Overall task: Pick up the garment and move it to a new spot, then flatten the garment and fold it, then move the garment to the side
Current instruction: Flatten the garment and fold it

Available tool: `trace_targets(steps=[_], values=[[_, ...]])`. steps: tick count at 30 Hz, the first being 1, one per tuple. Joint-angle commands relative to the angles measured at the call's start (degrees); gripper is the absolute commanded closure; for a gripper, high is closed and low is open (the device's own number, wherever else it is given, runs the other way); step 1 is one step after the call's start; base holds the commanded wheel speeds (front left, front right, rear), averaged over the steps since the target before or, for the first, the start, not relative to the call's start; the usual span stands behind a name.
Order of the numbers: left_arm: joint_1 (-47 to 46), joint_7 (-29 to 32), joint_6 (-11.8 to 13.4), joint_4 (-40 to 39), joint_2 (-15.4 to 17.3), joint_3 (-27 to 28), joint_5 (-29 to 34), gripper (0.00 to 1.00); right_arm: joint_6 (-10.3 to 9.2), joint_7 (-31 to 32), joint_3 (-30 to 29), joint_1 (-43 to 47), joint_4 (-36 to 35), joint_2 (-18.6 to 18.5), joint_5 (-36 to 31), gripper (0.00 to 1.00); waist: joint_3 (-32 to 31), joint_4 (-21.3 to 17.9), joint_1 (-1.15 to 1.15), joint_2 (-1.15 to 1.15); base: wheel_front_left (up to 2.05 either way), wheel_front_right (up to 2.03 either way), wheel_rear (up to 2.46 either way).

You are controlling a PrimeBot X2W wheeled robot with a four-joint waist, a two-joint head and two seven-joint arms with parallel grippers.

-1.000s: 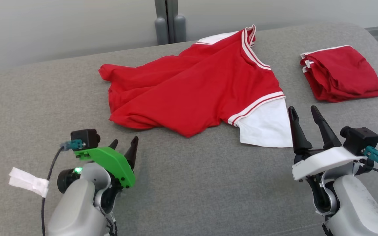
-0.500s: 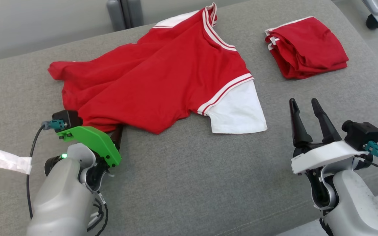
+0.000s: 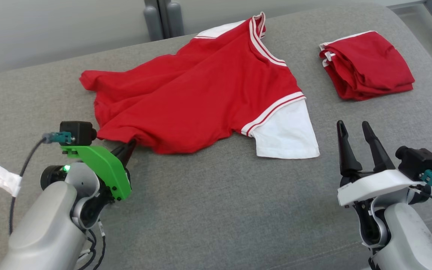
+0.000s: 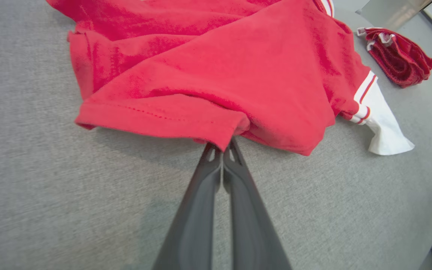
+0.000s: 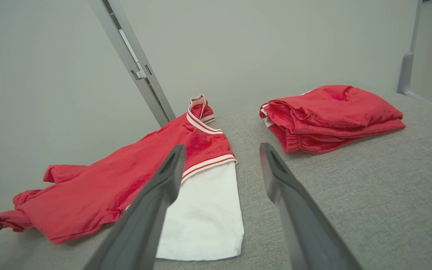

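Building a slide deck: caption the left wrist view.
Left gripper shut on the red shirt at its hem; a folded red garment lies beyond.

Grey cushion, red shirt, folded red garment

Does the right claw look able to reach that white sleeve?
Probably yes: the right claw stands open close beside the white sleeve, with only grey surface between them and nothing lying in the way.

We see the garment as soft, matt red cloth. The bench wears a coarse grey weave.
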Motion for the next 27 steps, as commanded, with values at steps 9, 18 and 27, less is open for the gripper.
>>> trace_targets(steps=[9,18,27], values=[[6.25,14.11,1.3,-27.98,14.48,2.46,-11.26,1.0,-0.04,-0.16,-0.53,2.24,0.73,-0.99,-0.45,0.0,-4.75,6.75,0.0,0.0,0.0,0.0,0.0],[12.92,19.66,5.43,-46.3,23.73,8.69,-19.22,1.0,-0.04,-0.16,-0.77,3.27,1.81,-2.21,0.49,0.0,-5.43,7.61,0.0,0.0,0.0,0.0,0.0],[5.26,19.41,4.62,-43.57,19.17,3.3,-11.5,1.0,-0.05,-0.01,2.02,0.89,3.47,-1.61,1.11,0.0,-3.71,5.25,0.0,0.0,0.0,0.0,0.0]])
